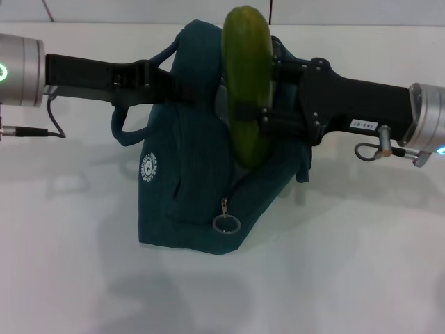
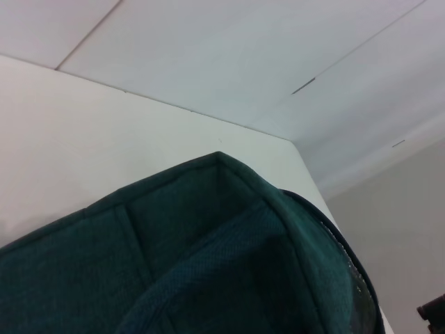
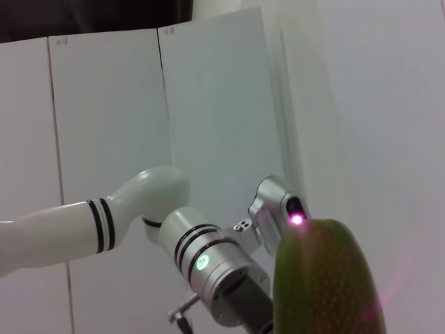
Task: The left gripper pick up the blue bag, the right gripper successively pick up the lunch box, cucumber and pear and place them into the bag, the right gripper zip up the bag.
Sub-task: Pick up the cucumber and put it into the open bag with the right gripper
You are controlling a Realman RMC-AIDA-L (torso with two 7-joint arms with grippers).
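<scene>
right gripper (image 1: 259, 115): fingers clamped mid-length on cucumber (image 1: 246, 83), upright over bag (image 1: 188, 202) mouth, 12 o'clock of zip ring | cucumber: stiff, smooth, likely slippery, so middle grip suits | left gripper (image 1: 165, 82): at bag's top edge, 9 o'clock side, fingers' state unclear | bag soft, sagging on worktop (image 1: 361, 264)

Bright, even light falls from overhead. The table (image 1: 361, 264) carries soft grey shadows below the blue bag (image 1: 188, 209). In the right wrist view the cucumber (image 3: 327, 278) is close and blurred, tinged pink by a glowing magenta lamp (image 3: 297, 220).
</scene>
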